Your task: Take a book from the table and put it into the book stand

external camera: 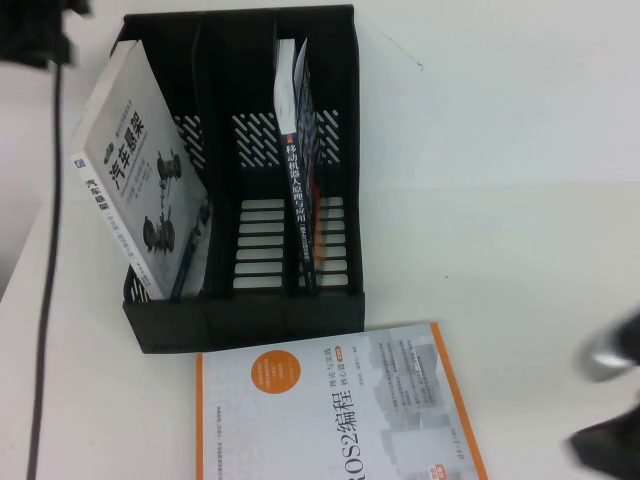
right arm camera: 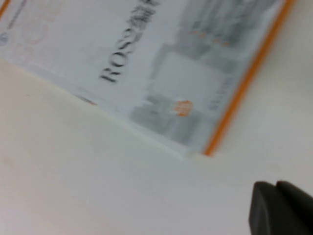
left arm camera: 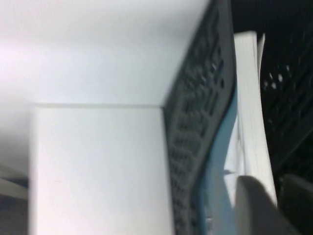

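- The book point(external camera: 135, 190) is already inside the book stand point(external camera: 250, 310). It sits in the compartment nearest the bench's left edge, with its lower end on the slotted floor.
- It is not upright. It leans hard toward the left edge of the bench point(external camera: 500, 180), and its top sticks out above the stand's sloping side wall.
- The left pincer point(left arm camera: 276, 200) is at the far left corner of the bench, right beside the book's page block and the stand's perforated wall. It is narrow and not gripping the book.
- The right pincer point(external camera: 610, 400) hangs low by the right edge, toward the near corner, and holds nothing. It is fully shut.
- The ROS2 book point(external camera: 330, 410) lies flat at the near edge, just in front of the stand. A dark-spined book point(external camera: 300, 190) stands in the compartment toward the right edge.
- Handling: the book looks like a large, fairly thick paperback, so probably moderately heavy. The glossy cover is likely slippery, and the block will flex if pinched at one corner.
- The best hold is probably across the spine or the top edge near the spine, where the pages are bound and stiff.
- Judged from the lean, the task is nearly done. What likely remains is to move the arms away.
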